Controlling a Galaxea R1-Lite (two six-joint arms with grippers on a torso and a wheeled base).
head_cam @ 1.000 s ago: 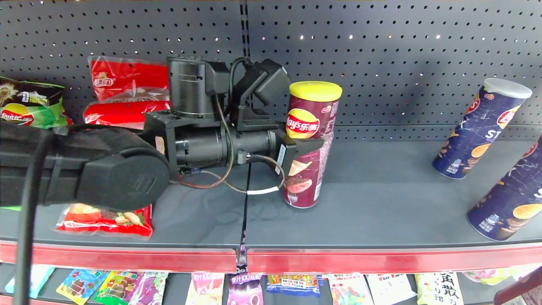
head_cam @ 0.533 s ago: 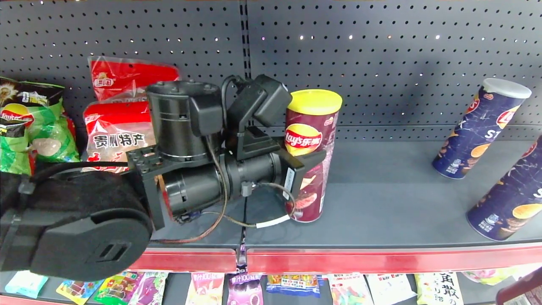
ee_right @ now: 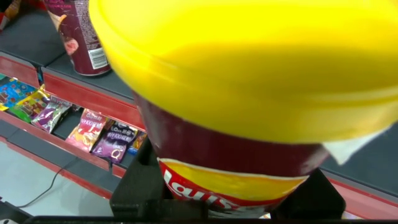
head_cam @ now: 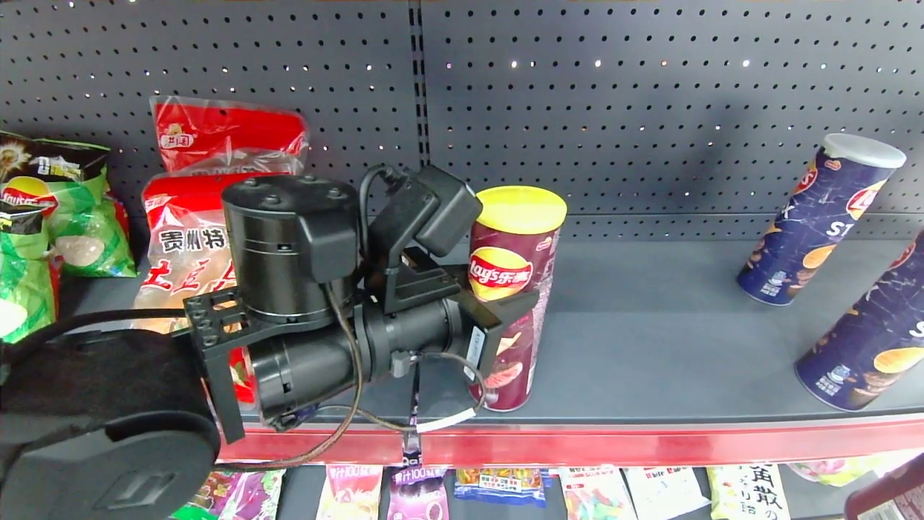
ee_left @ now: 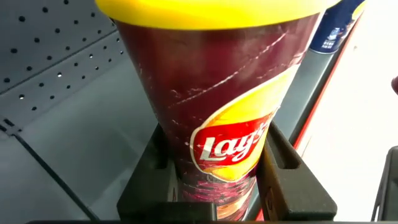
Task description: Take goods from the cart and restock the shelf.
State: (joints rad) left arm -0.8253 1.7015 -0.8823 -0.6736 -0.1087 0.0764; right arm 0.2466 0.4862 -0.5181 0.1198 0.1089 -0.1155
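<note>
While left jaws grip a maroon can (head_cam: pixel 509 245), right jaws grip a second can (ee_right: pixel 217 146).

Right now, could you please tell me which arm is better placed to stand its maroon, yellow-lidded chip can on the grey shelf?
Left: the left gripper holds its maroon yellow-lidded can upright over the grey shelf. The right gripper's matching can appears short of the red shelf edge.
</note>
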